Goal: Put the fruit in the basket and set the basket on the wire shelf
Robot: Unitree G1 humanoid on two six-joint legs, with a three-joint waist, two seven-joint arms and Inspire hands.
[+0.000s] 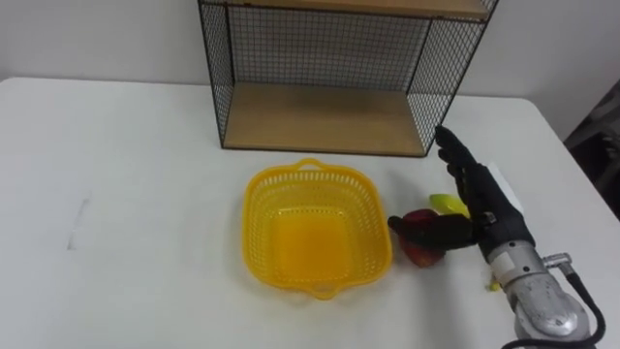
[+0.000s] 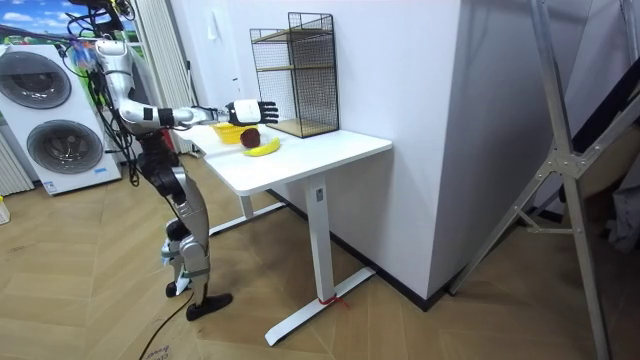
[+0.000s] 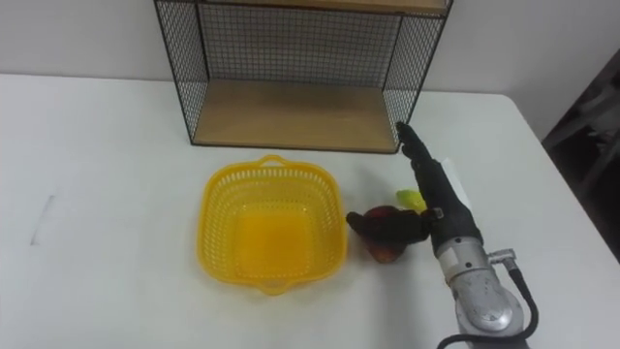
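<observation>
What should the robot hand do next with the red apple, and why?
Probably close the right hand round the apple. The hand lies over it with its thumb across the top, but its fingers are straight, pointing toward the wire shelf, so nothing is gripped. The yellow basket stands empty just to the apple's left.
</observation>
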